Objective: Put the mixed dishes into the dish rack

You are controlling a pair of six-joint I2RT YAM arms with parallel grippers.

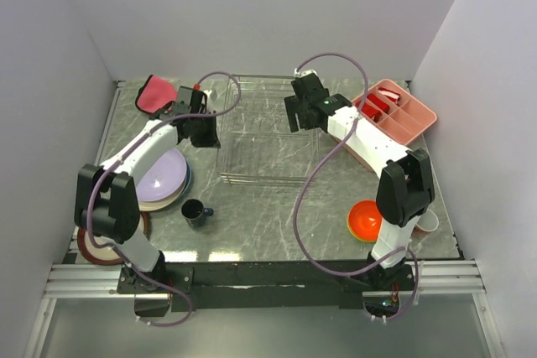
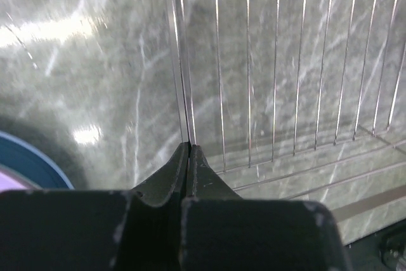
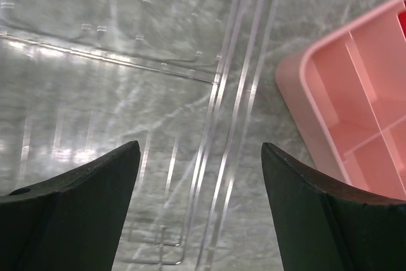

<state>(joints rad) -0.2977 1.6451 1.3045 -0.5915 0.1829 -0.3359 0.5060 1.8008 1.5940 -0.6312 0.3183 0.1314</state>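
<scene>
- Left gripper [image 2: 189,149]: jaws pressed together, holding nothing, near the left rim wire of the dish rack [image 2: 277,61].
- Right gripper [image 3: 200,150]: jaws spread wide, holding nothing, above the rack's right edge, with the pink tray [image 3: 355,93] just beside it.
- The rack lies mid-table between the two grippers.
- Left of the rack: lavender plate [image 1: 159,175] stacked on a blue plate [image 1: 186,182], and a dark mug [image 1: 195,211] near them.
- Cream plate [image 1: 92,246] at the near left corner; orange bowl [image 1: 365,220] by the right arm.
- Red cloth [image 1: 155,94] at the far left corner.

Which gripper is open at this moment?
The right gripper: its jaws stand wide apart, while the left gripper is pressed shut.
</scene>
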